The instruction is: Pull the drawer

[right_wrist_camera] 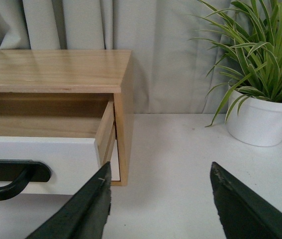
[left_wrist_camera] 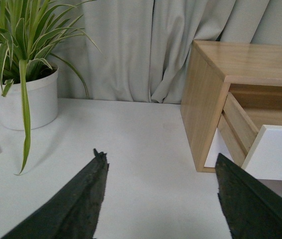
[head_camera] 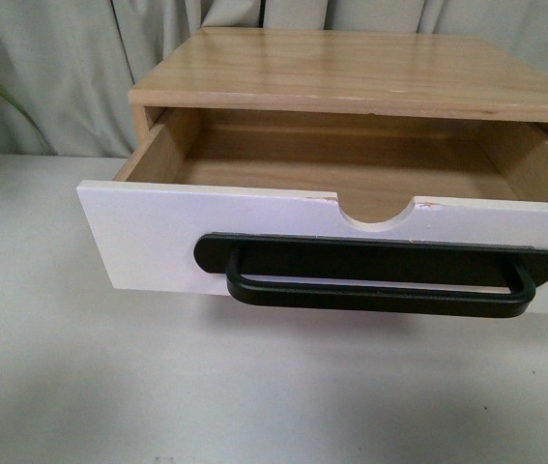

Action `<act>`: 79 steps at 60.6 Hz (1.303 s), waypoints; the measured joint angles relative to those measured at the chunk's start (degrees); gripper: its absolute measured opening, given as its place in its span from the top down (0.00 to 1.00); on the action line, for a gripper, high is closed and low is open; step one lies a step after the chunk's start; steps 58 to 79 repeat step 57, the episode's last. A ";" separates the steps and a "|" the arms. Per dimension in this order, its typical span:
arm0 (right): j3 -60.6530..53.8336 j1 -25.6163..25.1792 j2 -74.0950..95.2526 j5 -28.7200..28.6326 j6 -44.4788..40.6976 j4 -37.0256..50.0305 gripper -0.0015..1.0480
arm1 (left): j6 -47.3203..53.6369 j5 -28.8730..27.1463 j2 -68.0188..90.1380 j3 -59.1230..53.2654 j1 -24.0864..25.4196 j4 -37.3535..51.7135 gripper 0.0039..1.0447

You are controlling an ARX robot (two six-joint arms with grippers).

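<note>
The drawer (head_camera: 167, 237) has a white front, a half-round notch in its upper edge and a long black bar handle (head_camera: 378, 275). It stands pulled well out of its light wood cabinet (head_camera: 351, 68), its wooden inside bare. No arm shows in the front view. My left gripper (left_wrist_camera: 158, 167) hangs open over the white table, left of the cabinet (left_wrist_camera: 200, 99), with the drawer (left_wrist_camera: 275, 152) front beside one finger. Open too, my right gripper (right_wrist_camera: 158, 174) sits to the right of the cabinet (right_wrist_camera: 56, 69); the drawer (right_wrist_camera: 56, 159) and its handle (right_wrist_camera: 6, 177) end show alongside.
A potted spider plant (left_wrist_camera: 21, 94) in a white pot stands on the table to the cabinet's left, and another plant (right_wrist_camera: 262, 117) to its right. Grey curtains (head_camera: 61, 68) hang behind. The white table (head_camera: 254, 387) stretches in front of the drawer.
</note>
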 joint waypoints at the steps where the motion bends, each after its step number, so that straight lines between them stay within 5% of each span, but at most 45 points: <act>1: 0.00 0.00 0.00 0.00 0.00 0.00 0.32 | 0.00 0.00 0.00 0.00 0.00 0.00 0.32; 11: 0.00 0.00 0.00 -0.02 0.09 0.00 0.07 | 0.07 -0.02 0.00 0.00 0.00 0.00 0.04; 79: 0.00 0.00 0.00 0.00 0.07 0.00 0.09 | 0.04 0.00 0.00 0.00 0.00 0.00 0.06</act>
